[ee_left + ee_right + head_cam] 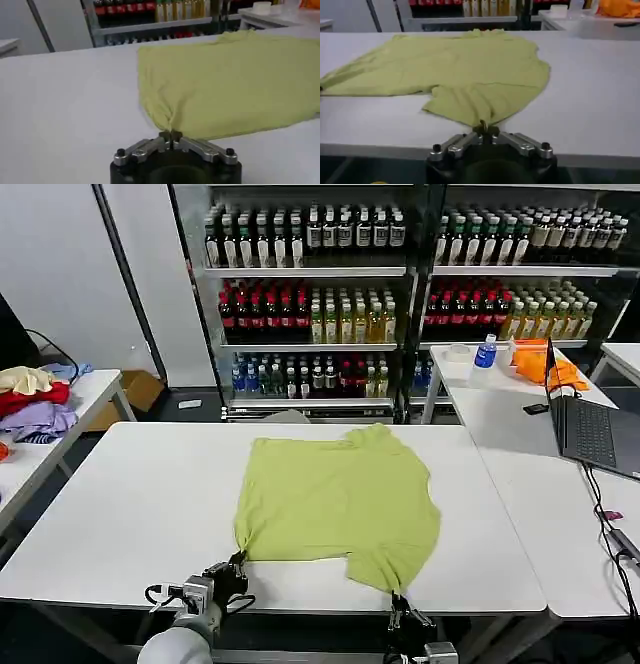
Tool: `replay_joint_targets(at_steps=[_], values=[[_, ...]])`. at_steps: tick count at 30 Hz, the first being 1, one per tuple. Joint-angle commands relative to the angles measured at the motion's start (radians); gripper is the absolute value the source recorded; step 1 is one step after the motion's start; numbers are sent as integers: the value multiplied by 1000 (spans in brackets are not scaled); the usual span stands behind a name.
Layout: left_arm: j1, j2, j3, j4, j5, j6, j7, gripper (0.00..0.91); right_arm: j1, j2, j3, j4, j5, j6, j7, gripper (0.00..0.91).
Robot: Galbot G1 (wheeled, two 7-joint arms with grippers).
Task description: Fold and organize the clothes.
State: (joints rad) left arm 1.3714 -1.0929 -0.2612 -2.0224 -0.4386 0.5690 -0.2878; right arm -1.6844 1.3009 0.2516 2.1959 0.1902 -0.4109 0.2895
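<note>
A lime T-shirt (335, 494) lies spread flat on the white table (130, 504), plain side up, with no print showing. My left gripper (238, 561) is shut on its near left corner (170, 125), at the table's front edge. My right gripper (398, 597) is shut on the near right corner (481, 121), which is drawn into a point just short of the front edge. In the left wrist view the shirt (235, 80) stretches away from the shut left gripper (171, 135). The right wrist view shows the shirt (465, 70) fanning out from the shut right gripper (483, 129).
A side table on the right holds an open laptop (590, 429), a blue bottle (485, 351) and an orange cloth (540, 364). A pile of red, purple and cream garments (35, 404) sits on the left table. Drink shelves (400, 294) stand behind.
</note>
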Motion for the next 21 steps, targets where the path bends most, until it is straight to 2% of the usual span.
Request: replay_joint_targets(at_steps=[1, 11, 16, 21], values=[[42, 0, -12, -62, -3, 3, 22, 20, -75, -10, 38, 109, -29, 63, -37, 0], [117, 43, -83, -197, -18, -19, 24, 20, -81, -42, 147, 182, -3, 89, -46, 0], [105, 60, -97, -203, -30, -26, 23, 20, 4, -69, 192, 139, 38, 87, -45, 0], [48, 76, -84, -166, -45, -26, 26, 20, 115, -114, 184, 67, 69, 103, -47, 0]])
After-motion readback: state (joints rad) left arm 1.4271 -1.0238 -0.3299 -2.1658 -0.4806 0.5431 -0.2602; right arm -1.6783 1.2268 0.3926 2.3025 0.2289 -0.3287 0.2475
